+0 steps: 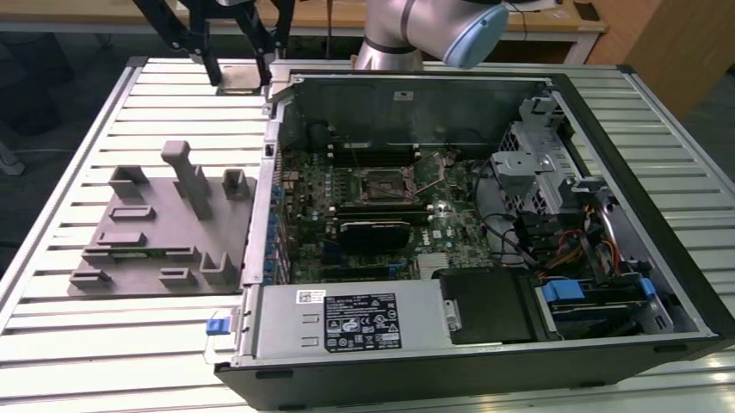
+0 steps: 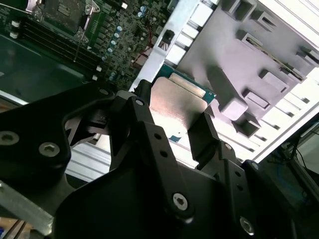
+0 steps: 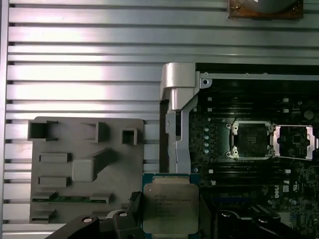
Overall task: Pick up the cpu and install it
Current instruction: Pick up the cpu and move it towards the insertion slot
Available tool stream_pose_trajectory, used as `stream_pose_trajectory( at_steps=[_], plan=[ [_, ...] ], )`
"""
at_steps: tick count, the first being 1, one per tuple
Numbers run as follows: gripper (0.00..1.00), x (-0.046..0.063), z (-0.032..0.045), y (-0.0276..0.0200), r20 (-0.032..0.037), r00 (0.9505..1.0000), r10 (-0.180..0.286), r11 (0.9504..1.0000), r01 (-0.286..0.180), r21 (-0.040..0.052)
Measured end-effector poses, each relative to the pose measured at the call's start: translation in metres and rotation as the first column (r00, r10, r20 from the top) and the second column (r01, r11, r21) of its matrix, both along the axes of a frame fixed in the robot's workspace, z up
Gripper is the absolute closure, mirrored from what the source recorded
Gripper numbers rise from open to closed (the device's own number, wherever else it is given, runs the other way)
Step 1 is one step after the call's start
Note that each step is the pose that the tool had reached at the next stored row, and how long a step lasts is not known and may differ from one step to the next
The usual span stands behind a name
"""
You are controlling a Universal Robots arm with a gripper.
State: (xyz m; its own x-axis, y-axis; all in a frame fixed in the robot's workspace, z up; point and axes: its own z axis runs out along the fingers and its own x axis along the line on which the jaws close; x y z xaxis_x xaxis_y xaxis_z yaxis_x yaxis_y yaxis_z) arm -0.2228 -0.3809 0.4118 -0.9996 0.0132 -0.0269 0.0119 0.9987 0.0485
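Observation:
My gripper (image 2: 172, 118) is shut on the cpu (image 2: 177, 99), a flat square chip with a silver top and a thin green border. One black finger (image 2: 133, 115) presses on each of two opposite edges. In the first wrist view the cpu (image 3: 169, 205) hangs over the table beside the open computer case, between the grey fixture and the case wall. In the exterior view the gripper (image 1: 239, 76) is high at the back, above the table off the case's far corner on that view's left. The motherboard socket (image 3: 248, 140) lies apart from it, its metal lid (image 3: 294, 140) flipped open.
A grey moulded fixture (image 1: 161, 224) with posts and pockets lies on the slatted table on the exterior view's left. The open computer case (image 1: 643, 198) holds the motherboard, memory slots, drive cages, cables and a power supply (image 1: 350, 323) at the front.

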Motion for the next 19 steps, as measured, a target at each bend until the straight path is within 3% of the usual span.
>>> stream_pose_trajectory(
  at_steps=[19],
  plan=[
    [0.46, 0.031, 0.0000, 0.0050, -0.0001, 1.0000, 0.000, 1.0000, 0.000, 0.0000]
  ],
)
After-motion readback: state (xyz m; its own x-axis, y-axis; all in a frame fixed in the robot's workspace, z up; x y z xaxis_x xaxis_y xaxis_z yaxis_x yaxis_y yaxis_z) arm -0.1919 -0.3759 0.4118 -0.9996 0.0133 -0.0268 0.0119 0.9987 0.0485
